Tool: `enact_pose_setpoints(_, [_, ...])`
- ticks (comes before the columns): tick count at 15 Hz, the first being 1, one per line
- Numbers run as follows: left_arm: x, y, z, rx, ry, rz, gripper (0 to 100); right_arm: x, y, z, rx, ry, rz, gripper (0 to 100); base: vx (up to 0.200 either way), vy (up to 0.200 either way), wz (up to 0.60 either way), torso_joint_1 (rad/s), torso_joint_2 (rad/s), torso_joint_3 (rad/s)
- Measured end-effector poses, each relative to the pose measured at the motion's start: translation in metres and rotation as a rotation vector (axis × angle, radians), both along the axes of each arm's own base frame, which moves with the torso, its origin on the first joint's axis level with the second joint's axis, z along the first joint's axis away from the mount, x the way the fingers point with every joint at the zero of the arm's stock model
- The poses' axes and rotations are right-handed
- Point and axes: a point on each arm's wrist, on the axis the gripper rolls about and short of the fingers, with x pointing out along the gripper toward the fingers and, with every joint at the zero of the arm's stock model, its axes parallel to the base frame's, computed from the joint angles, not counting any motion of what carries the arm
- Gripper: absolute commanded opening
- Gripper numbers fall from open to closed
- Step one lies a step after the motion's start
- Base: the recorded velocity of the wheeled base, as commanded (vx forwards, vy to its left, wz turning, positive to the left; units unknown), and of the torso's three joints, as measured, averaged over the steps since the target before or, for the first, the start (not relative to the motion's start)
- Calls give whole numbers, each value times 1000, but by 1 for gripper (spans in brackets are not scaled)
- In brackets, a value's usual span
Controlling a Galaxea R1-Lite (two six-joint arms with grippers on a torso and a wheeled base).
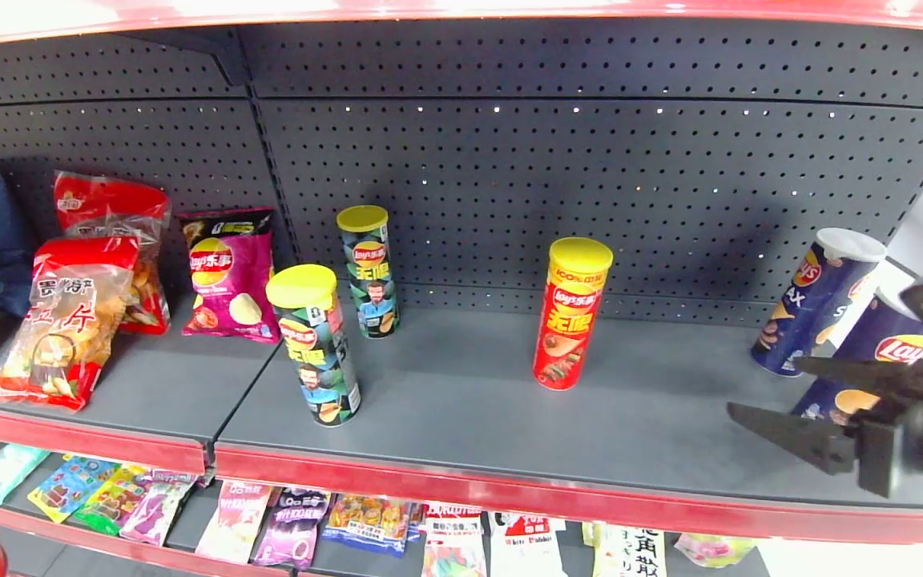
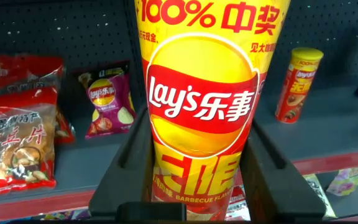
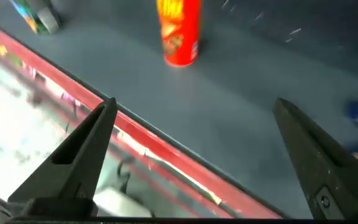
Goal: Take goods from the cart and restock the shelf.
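Grey shelf (image 1: 469, 417) with the left gripper (image 2: 199, 143) loaded.
The right gripper (image 1: 798, 397) hangs wide open over the shelf's front right edge; the left jaws clamp a yellow-and-red chip can (image 2: 204, 93) just short of the shelf's front edge.

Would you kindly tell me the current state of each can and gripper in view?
Left gripper: shut on the held can.
Right gripper: fingers open, empty, above the shelf front.
Red can: upright on the shelf, lid on.
Front dark can: upright, lid on.
Rear dark can: upright, lid on.
Blue can: standing, lid on.
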Motion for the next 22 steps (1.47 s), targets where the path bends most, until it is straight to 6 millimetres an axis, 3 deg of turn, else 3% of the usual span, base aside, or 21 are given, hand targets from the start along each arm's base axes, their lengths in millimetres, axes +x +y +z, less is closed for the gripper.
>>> enact_pose_setpoints(4, [2,0,-6,1,46,-29,0,57,31,-16,-26,61,59,100,0,0,0,0,0,0])
enact_pose_setpoints(6, [3,0,-6,2,51,-31,0,74,47,-29,-19,27,93,100,0,0,0,0,0,0])
enact_pose_setpoints(8, [5,0,-5,1,54,-32,0,76,60,-49,-27,70,119,100,0,0,0,0,0,0])
enact_pose_setpoints(14, [15,0,-4,-2,90,-53,0,73,112,-64,57,15,129,100,0,0,0,0,0,0])
enact_pose_setpoints(17, [16,0,-4,-2,95,-54,0,86,122,-72,78,-35,113,100,0,0,0,0,0,0])
enact_pose_setpoints(22, [17,0,-4,0,100,-89,0,109,121,-91,75,-54,50,100,0,0,0,0,0,0])
